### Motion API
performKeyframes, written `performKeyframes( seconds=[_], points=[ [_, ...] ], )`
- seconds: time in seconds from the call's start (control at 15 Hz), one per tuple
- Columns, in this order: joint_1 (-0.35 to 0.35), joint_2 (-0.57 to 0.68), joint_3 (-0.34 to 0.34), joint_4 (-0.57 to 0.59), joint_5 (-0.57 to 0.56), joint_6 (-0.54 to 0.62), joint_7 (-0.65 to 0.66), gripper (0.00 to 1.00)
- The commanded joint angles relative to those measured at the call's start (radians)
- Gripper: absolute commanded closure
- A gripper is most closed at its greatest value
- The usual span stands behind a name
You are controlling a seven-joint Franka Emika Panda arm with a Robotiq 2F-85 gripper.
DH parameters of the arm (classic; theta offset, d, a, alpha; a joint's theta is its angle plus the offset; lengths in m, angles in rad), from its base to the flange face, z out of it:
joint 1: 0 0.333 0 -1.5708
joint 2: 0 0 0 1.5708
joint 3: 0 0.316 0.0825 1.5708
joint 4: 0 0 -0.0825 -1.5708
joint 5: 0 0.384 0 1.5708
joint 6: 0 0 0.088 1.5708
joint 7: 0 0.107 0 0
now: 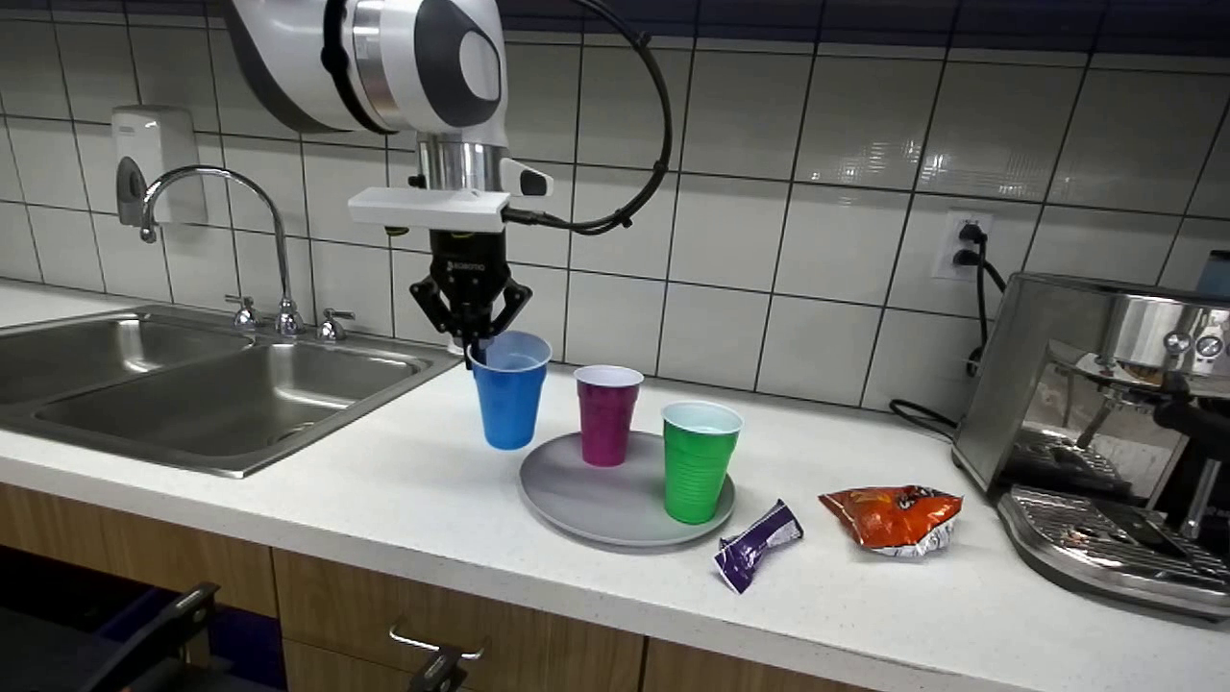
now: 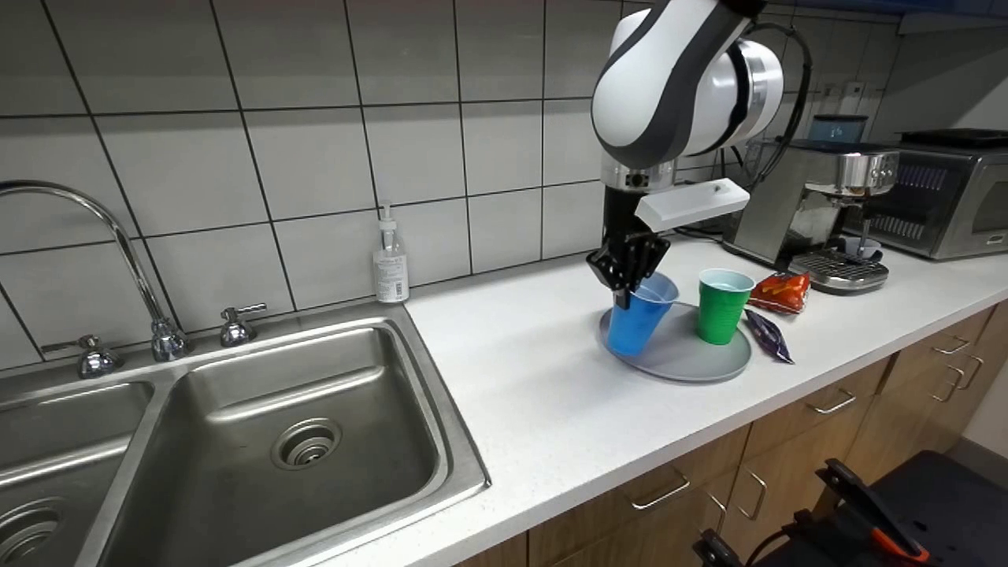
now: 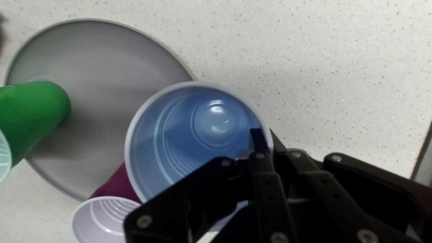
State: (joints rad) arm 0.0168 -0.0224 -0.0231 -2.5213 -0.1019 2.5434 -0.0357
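My gripper (image 1: 475, 348) is shut on the rim of a blue cup (image 1: 509, 404), with one finger inside the cup and one outside. The cup leans slightly; I cannot tell whether its base touches the counter. In the wrist view the blue cup (image 3: 175, 135) looks empty and overlaps the edge of a grey plate (image 3: 101, 57). A magenta cup (image 1: 607, 420) and a green cup (image 1: 700, 471) stand on the plate (image 1: 567, 495). In an exterior view the blue cup (image 2: 636, 323) hides the magenta one, while the green cup (image 2: 720, 311) shows beside it.
A purple wrapped packet (image 1: 757, 545) and an orange snack bag (image 1: 894, 519) lie right of the plate. An espresso machine (image 1: 1105, 413) stands beyond them. A double sink (image 1: 221, 384) with a tall faucet (image 1: 279, 250) is on the left. A tiled wall runs behind the counter.
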Motion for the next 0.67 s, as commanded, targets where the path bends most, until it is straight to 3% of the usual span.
performKeyframes(
  seconds=[0.0,0.6],
  points=[
    [-0.029,-0.063,-0.011,-0.045,-0.060,-0.013,-0.050,0.99],
    [-0.057,-0.086,-0.041,-0.082,-0.108,-0.002,-0.165,0.99]
  ],
)
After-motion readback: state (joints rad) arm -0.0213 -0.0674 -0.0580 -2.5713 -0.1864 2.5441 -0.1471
